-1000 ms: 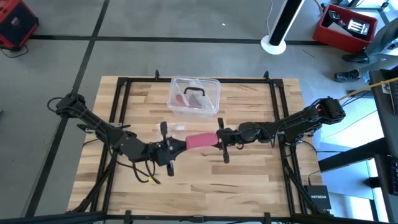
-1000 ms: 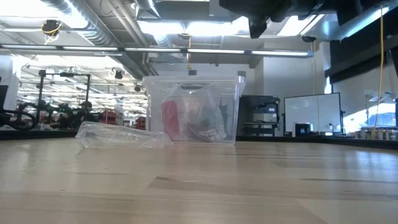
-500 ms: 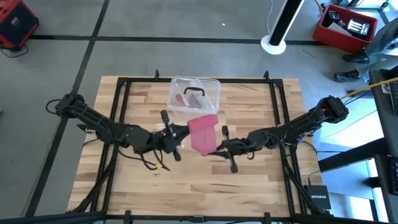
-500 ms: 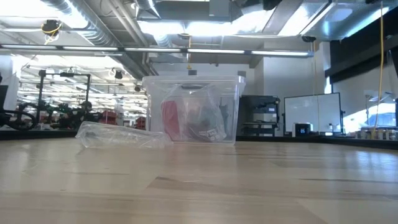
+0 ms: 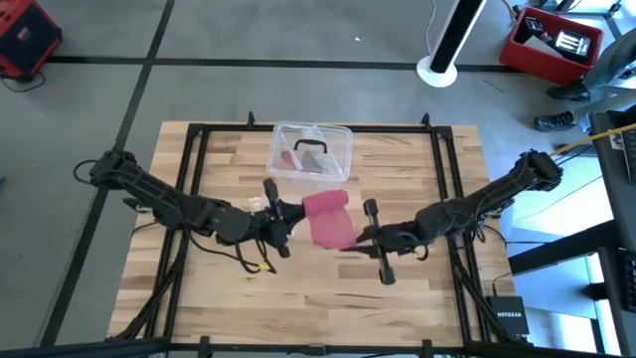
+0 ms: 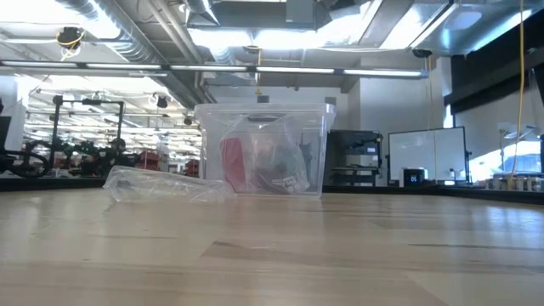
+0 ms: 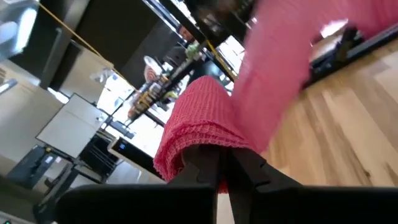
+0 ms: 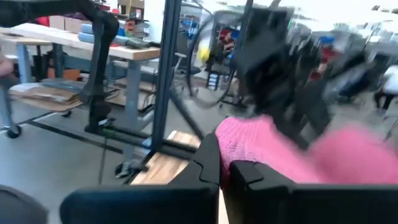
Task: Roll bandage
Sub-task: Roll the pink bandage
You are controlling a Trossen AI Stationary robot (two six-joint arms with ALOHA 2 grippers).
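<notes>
A: Item 1, jaws. State logged?
B: Left gripper [image 7: 217, 171]: jaws pressed together on one end of the bandage [image 5: 326, 216], cloth bunched above the tips. Right gripper [image 8: 224, 165]: jaws likewise pinched on the opp. end. Both confirmed in wrist views and the high view.

A: Item 2, bandage. Location?
B: Held between the two grippers over the mid tabletop [image 5: 417, 298], just toward the near edge from the clear plastic box [image 5: 311, 153]. Strip seen broad and slack, hanging at a slant, only partly rolled. No contact with the wood.

A: Handling notes?
B: Judged light, soft, knit-textured, non-slippery; no stiffness, so sag and twist are expected betw. holds. Nothing fragile. Best taken at the short ends, near corners, so the width stays flat; a mid-strip pinch would likely bunch it.

A: Item 3, views compared?
B: High view: both arms entered, left from the left edge, right from the right edge, bandage span shown whole. Low view: no bandage or grippers; only the box and a crumpled clear plastic wrapper [image 6: 166, 184] beside it toward the far edge.
</notes>
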